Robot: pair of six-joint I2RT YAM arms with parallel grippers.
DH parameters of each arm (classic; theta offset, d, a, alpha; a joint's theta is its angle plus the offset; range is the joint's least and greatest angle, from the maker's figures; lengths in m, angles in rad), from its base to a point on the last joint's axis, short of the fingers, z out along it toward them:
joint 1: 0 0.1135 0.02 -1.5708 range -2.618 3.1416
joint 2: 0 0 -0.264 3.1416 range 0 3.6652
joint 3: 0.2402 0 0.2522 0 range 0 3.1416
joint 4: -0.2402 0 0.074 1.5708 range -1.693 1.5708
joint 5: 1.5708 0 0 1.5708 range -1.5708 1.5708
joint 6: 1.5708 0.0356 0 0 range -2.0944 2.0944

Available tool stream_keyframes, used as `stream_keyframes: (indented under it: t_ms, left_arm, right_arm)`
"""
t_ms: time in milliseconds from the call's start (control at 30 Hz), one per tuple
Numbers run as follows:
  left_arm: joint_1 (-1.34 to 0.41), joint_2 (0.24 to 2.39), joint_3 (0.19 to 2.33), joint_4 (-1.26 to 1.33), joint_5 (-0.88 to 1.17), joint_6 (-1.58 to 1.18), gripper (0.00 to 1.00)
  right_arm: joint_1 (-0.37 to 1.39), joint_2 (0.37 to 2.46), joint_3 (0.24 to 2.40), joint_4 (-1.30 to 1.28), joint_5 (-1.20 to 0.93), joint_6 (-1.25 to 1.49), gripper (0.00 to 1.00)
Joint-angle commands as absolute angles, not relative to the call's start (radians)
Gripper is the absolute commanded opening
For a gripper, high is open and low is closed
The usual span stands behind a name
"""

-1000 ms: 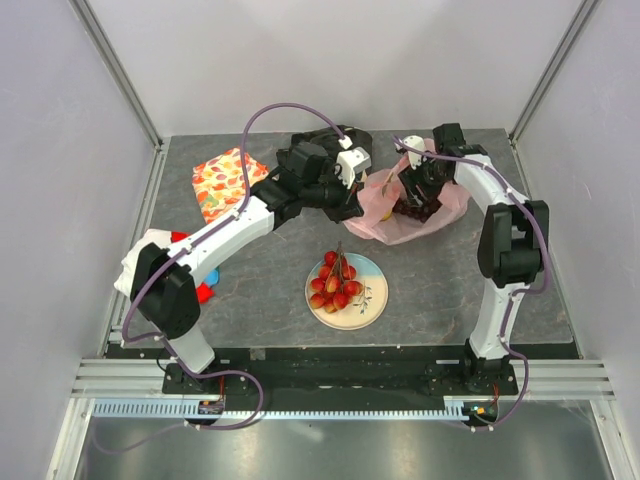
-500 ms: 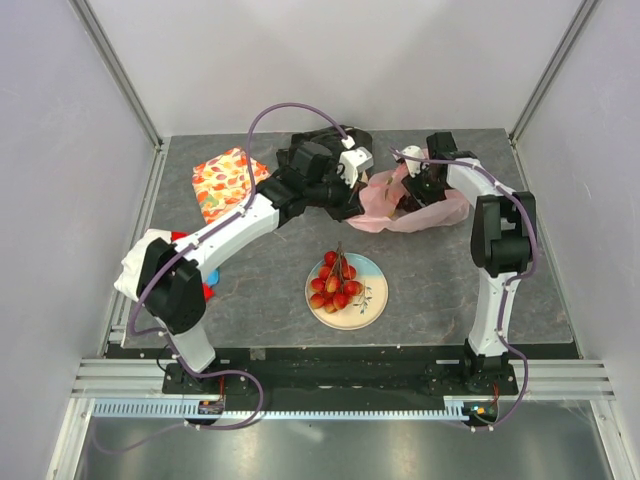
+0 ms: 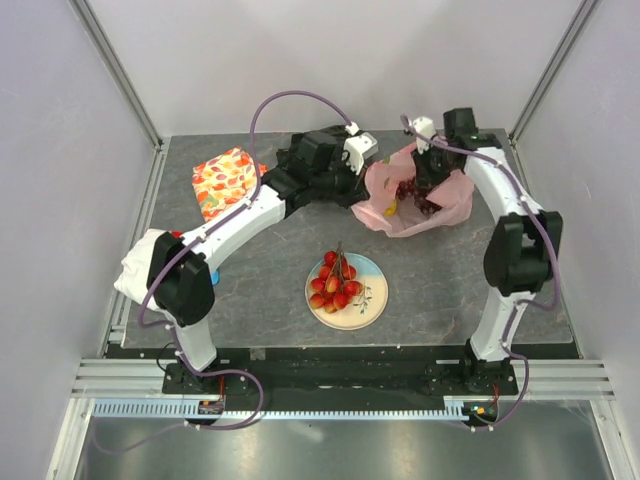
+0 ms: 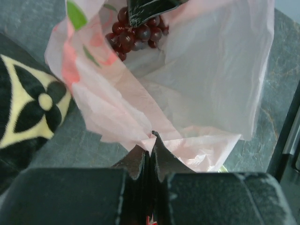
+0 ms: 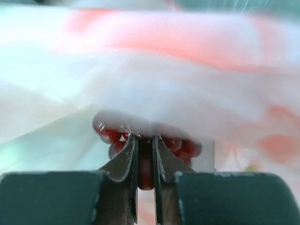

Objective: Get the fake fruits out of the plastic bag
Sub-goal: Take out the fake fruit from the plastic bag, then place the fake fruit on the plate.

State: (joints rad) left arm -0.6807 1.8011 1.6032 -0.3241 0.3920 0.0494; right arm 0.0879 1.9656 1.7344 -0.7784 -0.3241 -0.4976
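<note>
1. The bag (image 4: 215, 70), thin, pink and see-through, lies at the far side of the tabletop (image 3: 440, 280), between the 2 arms, with its mouth pulled open.
2. The only marks on the bag are pictures: soft red and green fruit prints along its edge. I can read no letters on it.
3. The left gripper (image 4: 151, 138) has its jaws pressed together on a fold of the bag's near rim, and the film bunches up where they pinch it.
4. The right gripper (image 5: 145, 140) reaches down into the open bag from the far right. Its jaws stand narrow, with dark red grapes wedged between them, so they are closed on the grape bunch (image 4: 133, 37).
5. The grape bunch is inside the bag, deep against its far wall. In the right wrist view the film lies blurred just above it.
6. A small yellow fruit (image 3: 391, 208) is also inside the bag, near its front left, just beside the grapes.
7. The red fruits (image 3: 335, 285), a glossy cluster on brown stems, are out of the bag. They are piled on a round pale plate (image 3: 372, 300) at the middle of the tabletop, well apart from the bag.
8. A black cloth (image 4: 23, 117) with a yellow 4-petal flower motif lies just beside the bag, on the left of the left wrist view.
9. An orange leaf-print cloth (image 3: 228, 182), folded square, sits at the far left of the tabletop.
</note>
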Motion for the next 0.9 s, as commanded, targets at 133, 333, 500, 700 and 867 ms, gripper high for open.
stream_keyframes:
  t_ms: [133, 333, 500, 700, 867]
  left_arm:
    - [-0.684, 1.858, 1.744, -0.278, 0.333, 0.045, 0.02]
    - [-0.684, 1.885, 1.776, -0.264, 0.299, 0.054, 0.02]
    - [-0.677, 1.920, 1.799, -0.267, 0.267, 0.075, 0.13]
    - [-0.621, 1.873, 1.856, -0.281, 0.345, 0.037, 0.75]
    - [-0.595, 1.750, 1.920, -0.400, 0.344, 0.090, 0.83]
  right_arm:
    - [0.089, 1.680, 1.755, -0.867, -0.571, -0.485, 0.01]
    - [0.087, 1.617, 1.799, -0.880, -0.652, -0.465, 0.00]
    - [0.094, 1.591, 1.955, -0.876, -0.741, -0.387, 0.01]
    - [0.159, 1.491, 1.982, -0.951, -0.753, -0.498, 0.01]
    - [0.274, 1.385, 1.945, -0.986, -0.724, -0.583, 0.01]
